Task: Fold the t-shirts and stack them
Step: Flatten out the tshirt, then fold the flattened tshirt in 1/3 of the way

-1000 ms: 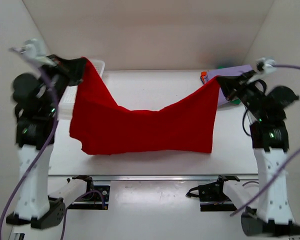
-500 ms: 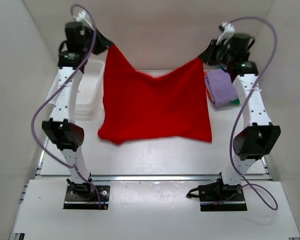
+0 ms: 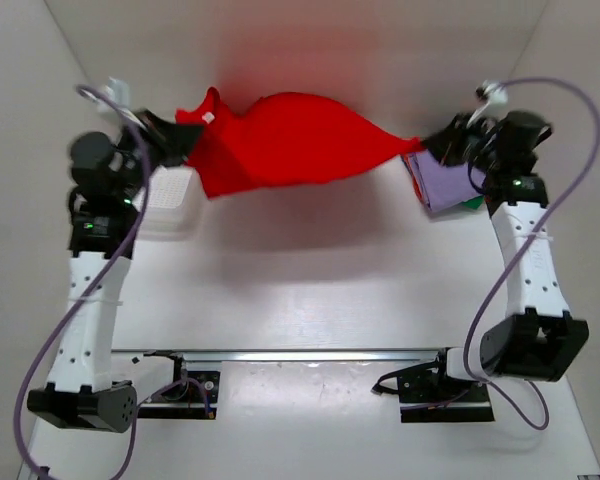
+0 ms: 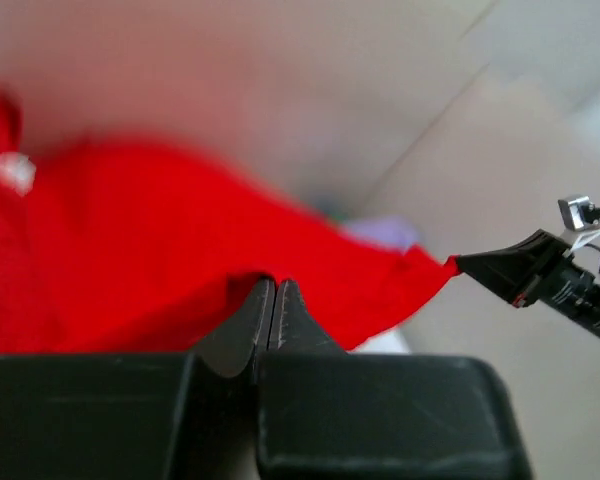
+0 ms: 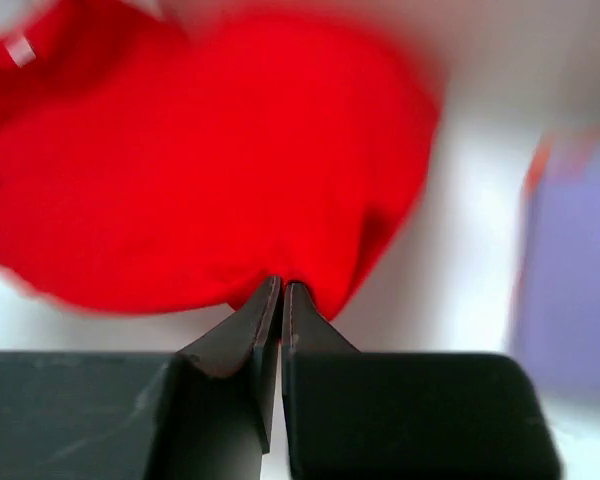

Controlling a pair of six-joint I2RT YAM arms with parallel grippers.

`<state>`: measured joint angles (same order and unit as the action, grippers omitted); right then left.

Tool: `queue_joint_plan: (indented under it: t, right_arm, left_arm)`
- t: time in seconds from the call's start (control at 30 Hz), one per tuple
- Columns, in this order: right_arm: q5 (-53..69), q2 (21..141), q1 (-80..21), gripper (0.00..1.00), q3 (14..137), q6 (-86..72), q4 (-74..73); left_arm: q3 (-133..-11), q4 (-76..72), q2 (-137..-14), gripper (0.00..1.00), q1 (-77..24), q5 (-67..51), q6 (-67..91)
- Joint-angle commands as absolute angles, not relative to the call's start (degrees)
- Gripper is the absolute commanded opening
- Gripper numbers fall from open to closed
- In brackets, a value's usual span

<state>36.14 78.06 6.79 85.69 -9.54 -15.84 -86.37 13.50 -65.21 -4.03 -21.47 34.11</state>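
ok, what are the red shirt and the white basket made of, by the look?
Red t-shirt: soft, thin cloth with a matte finish; it sags and billows in loose folds while hanging by two corners. White basket: probably rigid plastic, since it has straight walls and a firm rim. It is blurred here, so neither sheen nor any mesh pattern can be confirmed.

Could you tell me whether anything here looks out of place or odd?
Nothing looks spilled or damaged. The red t-shirt hangs unfolded and bunched above the table, pinched between the left gripper and the right gripper, near the folded lavender shirt.
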Motion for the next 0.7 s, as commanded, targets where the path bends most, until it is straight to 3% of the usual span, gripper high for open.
queue_joint_plan:
  t: [0.0,0.1,0.27,0.5,0.67]
  right_arm:
    - [39.3,77.6,8.5,0.00,71.7,-9.2,-18.6]
    - [38.9,71.3,9.0,0.00,58.0,-8.6,-19.2]
    - [38.2,68.9,8.4,0.00,48.1,-7.7,-27.0]
    - [29.2,62.3,7.7,0.01,39.6,-11.8,-35.2]
    - [28.0,57.9,10.2,0.00,37.4,-11.9,-41.2]
  left_arm:
    - [-68.3,17.0,-61.9,0.00,-5.6,-21.3,33.3]
    - [-54.6,19.7,-52.5,0.00,-8.3,-20.4,33.7]
    - [-36.7,24.0,-37.5,0.00,-9.8,-19.9,38.8]
    - [-30.6,31.6,-28.7,0.00,-13.8,-20.8,40.3]
    - [-34.4,37.9,-25.5,0.00,-14.4,-16.6,40.7]
